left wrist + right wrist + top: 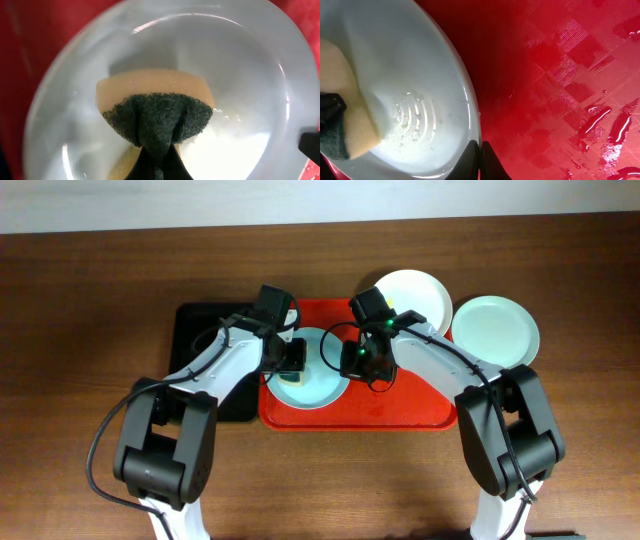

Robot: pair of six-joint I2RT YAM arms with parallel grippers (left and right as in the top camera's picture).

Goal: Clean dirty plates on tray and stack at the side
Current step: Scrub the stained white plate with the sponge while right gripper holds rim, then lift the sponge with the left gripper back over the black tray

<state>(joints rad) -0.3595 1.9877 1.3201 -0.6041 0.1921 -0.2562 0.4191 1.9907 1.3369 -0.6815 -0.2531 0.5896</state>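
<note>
A light blue plate (322,385) lies on the left part of the red-orange tray (400,405). My left gripper (291,361) is shut on a yellow sponge with a dark green scouring pad (156,117) and presses it onto the plate (250,75). My right gripper (355,360) is shut on the plate's right rim (462,100), its fingertips (480,159) pinched together at the edge over the tray (560,75). The sponge (350,125) shows at the left of the right wrist view. Wet suds lie on the plate. A white plate (415,295) and a mint green plate (497,330) lie at the tray's far right.
A black tray (205,370) lies left of the red tray, under my left arm. The white plate overlaps the red tray's back right corner and the mint green plate rests on the wooden table (80,330) beside it. Water drops lie on the red tray.
</note>
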